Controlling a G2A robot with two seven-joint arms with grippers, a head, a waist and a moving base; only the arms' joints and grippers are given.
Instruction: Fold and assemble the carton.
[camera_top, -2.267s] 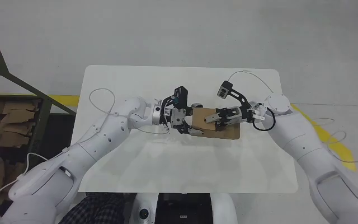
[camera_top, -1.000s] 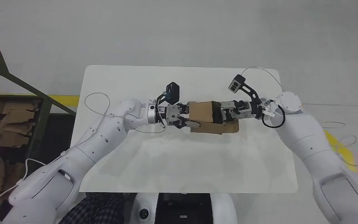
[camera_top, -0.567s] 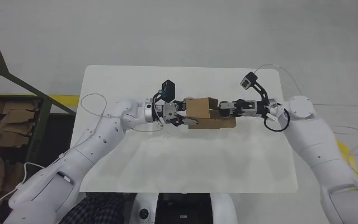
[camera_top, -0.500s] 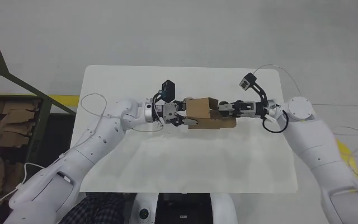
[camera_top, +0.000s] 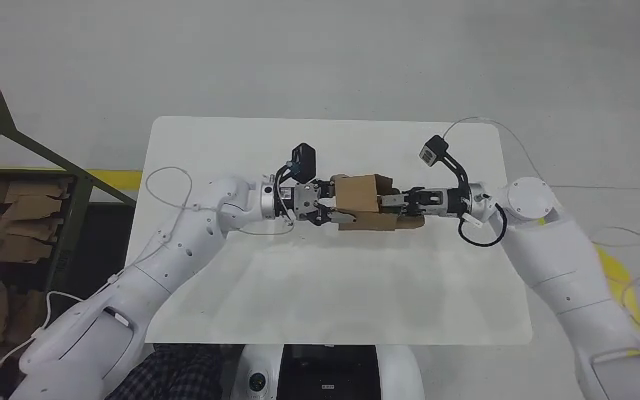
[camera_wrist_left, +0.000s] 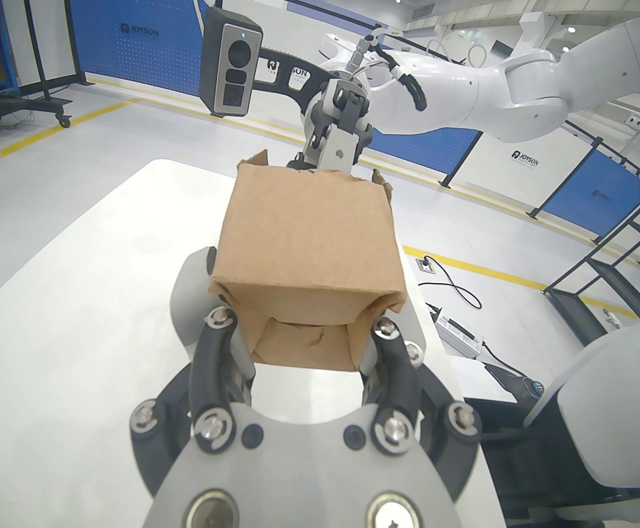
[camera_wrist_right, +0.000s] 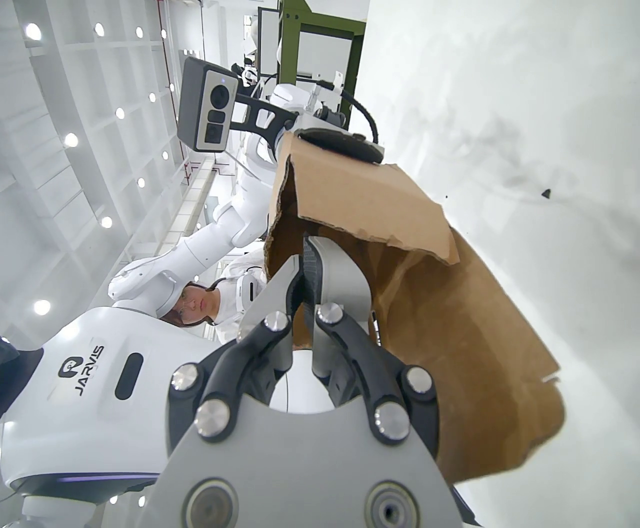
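Carton (camera_top: 362, 192) at frame centre in the top view, held above the table (camera_top: 300, 290), long axis left to right. Left gripper (camera_top: 329, 204) clamped across its left end. Right gripper (camera_wrist_right: 304, 262), fingers pressed together, tucked inside the open right end, probably nearer the unfolded flaps.

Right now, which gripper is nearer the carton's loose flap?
Right. The right gripper is right beside the flap, its shut fingers inside the carton; the left gripper grips the opposite end.
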